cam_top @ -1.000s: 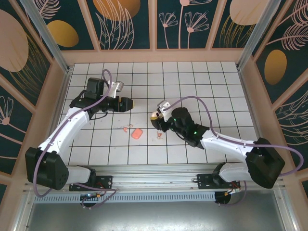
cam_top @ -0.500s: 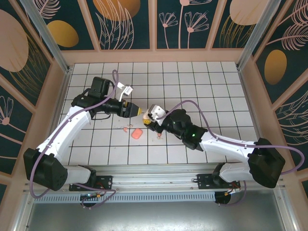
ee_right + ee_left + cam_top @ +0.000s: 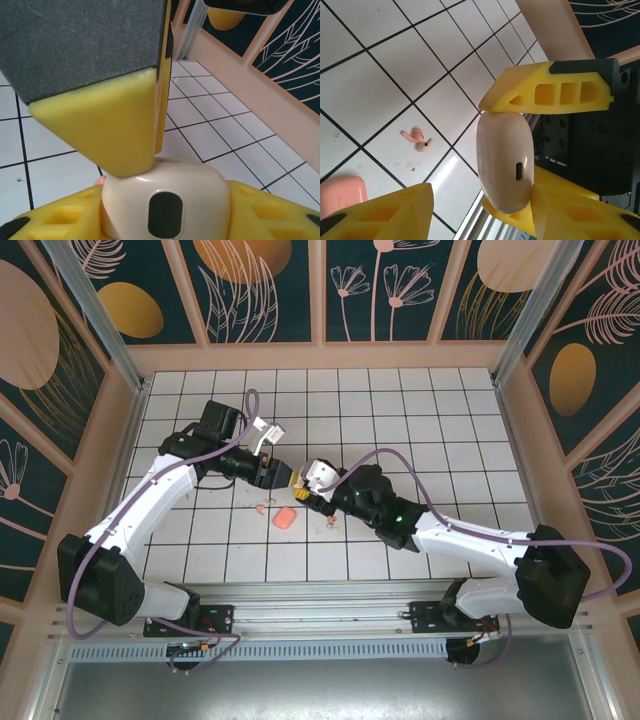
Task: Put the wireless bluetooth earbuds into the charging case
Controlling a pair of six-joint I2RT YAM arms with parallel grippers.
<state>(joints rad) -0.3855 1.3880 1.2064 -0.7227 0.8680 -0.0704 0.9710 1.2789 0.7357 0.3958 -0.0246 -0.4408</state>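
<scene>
We see the right gripper (image 3: 167, 215) clamped on the cream charging case (image 3: 502, 162), held off the tiles (image 3: 400, 440) just beyond the salmon-pink block (image 3: 285, 519); the left gripper (image 3: 480, 200) meets it there with its fingers spread, one resting against the case, the other clear of it; the earbuds (image 3: 263, 508) lie on the tiles, two just left of the block, two more near its right side.

A salmon-pink rounded block (image 3: 285, 518) lies on the white tiled table (image 3: 400, 400), ringed by leaf-patterned walls (image 3: 270, 290).
</scene>
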